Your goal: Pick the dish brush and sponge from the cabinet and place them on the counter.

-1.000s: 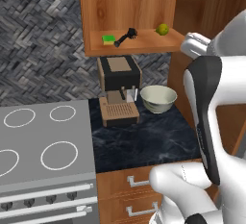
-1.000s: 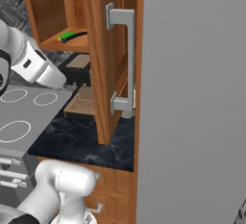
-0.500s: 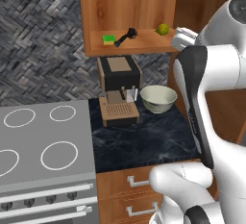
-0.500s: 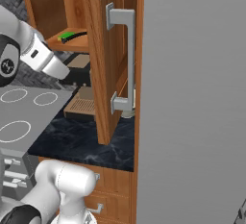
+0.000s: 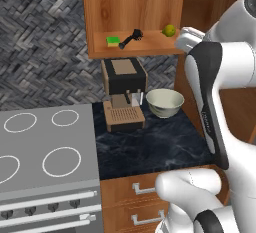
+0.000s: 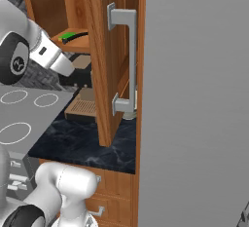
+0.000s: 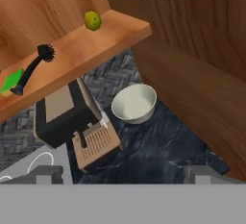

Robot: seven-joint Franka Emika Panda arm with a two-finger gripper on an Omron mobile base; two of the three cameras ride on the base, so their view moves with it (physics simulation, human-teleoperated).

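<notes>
Since the earlier frames the arm has swung up and leftward, so its white forearm now stands closer to the open cabinet [image 5: 130,12], just right of the shelf's right end; the things on the shelf and the counter lie as they did.

Taking the coffee machine [image 5: 123,79] as landmark, and reading from the left: the grey stovetop [image 5: 45,147] with white rings lies to its left, level with the counter. Above the machine, on the cabinet shelf, the green sponge [image 5: 113,41] lies at the left, with the dish brush [image 5: 131,38] just beside it on the right, handle end toward the sponge and head away; whether the two touch is too small to tell. Farther right on the same shelf, well apart from the brush, sits a round yellow-green fruit [image 5: 169,30]. A pale bowl [image 5: 164,102] stands on the counter [image 5: 150,144] just right of the machine. The cabinet door [image 6: 109,60] with its grey bar handle stands open, right of the bowl. A grey herringbone wall [image 5: 42,52] runs behind the machine, and wooden drawers [image 5: 142,202] sit below the counter.

In the hand view the gripper [image 7: 125,174] looks down on shelf, machine and bowl; its fingertips [image 7: 45,174] stand spread wide at the bottom corners, holding and touching nothing.
</notes>
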